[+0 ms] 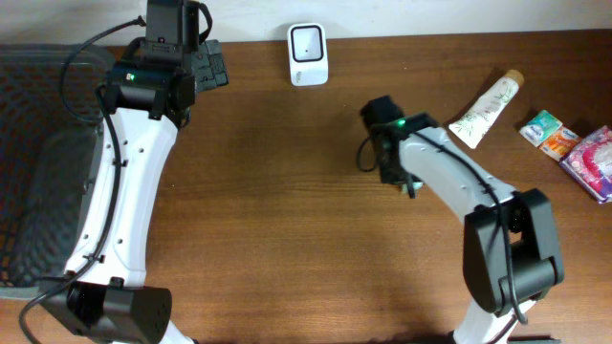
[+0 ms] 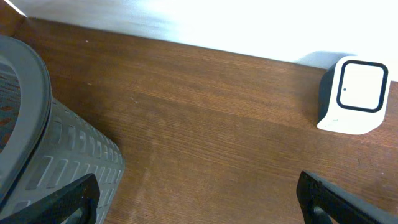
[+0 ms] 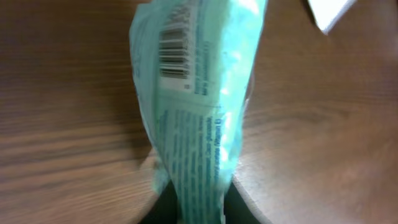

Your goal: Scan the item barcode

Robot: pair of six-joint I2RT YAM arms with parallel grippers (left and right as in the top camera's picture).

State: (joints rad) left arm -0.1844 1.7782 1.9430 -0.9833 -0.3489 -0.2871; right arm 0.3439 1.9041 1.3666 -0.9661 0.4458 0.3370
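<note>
Teal packet (image 3: 199, 93), one, barcode (image 3: 174, 53) showing, clamped in right pincer (image 1: 381, 113), right of one white scanner (image 1: 308, 53), arm bent over desk (image 1: 287, 210), left pincer (image 2: 199, 199) gaping, left of scanner.

1. The white-and-black left arm (image 1: 124, 191) is stretched forward along the left side, away from its base.
2. The black left gripper (image 1: 208, 65) is held wide open, with its fingertips (image 2: 68, 199) set far apart and nothing between them.
3. The white-and-black right arm (image 1: 449, 172) is bent at the elbow and angled inward.
4. The black right gripper (image 1: 381, 113) is closed on a teal plastic packet (image 3: 199, 93), which is pinched at its lower end.
</note>
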